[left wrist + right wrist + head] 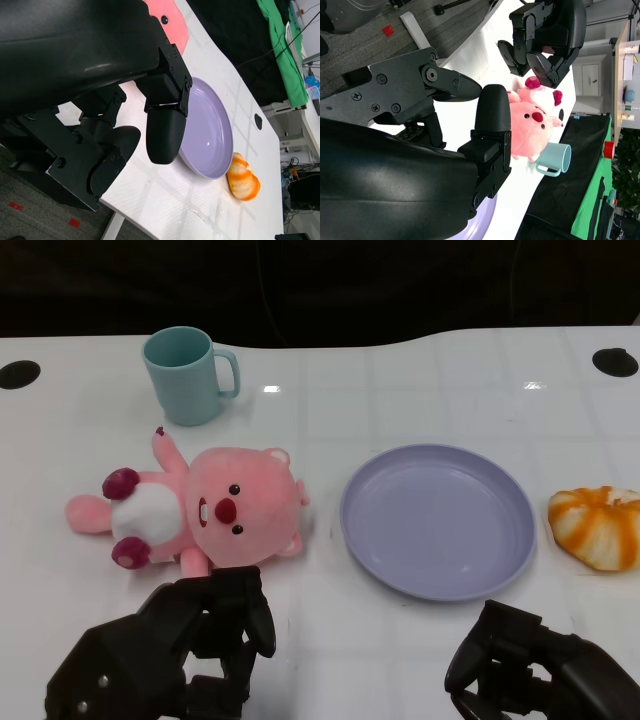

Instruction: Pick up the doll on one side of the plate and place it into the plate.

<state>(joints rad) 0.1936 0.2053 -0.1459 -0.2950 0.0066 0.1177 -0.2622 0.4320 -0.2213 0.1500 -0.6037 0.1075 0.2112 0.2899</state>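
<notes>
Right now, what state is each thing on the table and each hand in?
pink doll: lying on the table left of the plate, not held.
purple plate: upright, empty.
teal mug: upright.
orange bread: right of the plate, untouched.
left hand: closed, near the doll.
right hand: holds nothing.

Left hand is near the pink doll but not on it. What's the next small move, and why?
Probably open the left hand, ease it forward over the doll and close on its body. The hand holds nothing and sits just short of the doll's head, while the plate beside it lies bare.
</notes>
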